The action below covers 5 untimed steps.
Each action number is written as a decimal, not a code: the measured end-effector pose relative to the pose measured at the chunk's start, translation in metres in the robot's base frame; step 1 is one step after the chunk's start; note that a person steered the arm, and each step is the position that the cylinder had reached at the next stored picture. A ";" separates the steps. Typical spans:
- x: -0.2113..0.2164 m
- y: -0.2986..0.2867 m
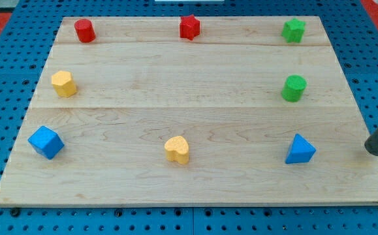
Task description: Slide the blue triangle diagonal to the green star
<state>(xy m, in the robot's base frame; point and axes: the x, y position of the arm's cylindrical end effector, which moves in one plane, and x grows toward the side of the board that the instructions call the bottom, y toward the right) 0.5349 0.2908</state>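
My tip (373, 149) — a bare rod end with nothing to grasp — rests on the wooden board (175, 183) to the view's right of the blue triangle (299, 150), apart from it. The green cylinder (294, 88) lies above the triangle, the green star (294, 30) farther above — near the board's top edge.

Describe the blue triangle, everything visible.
The blue triangle is a small solid block, plain matte blue, painted wood or plastic by its look. It lies flat on the wooden board near the view's bottom right, one corner pointing toward the view's top. Nothing touches it. My tip sits to its right, apart from it. The green cylinder stands above it in the view.
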 end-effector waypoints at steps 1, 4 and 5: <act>0.000 -0.004; -0.060 -0.167; -0.028 -0.095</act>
<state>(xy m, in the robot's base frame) 0.5066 0.1962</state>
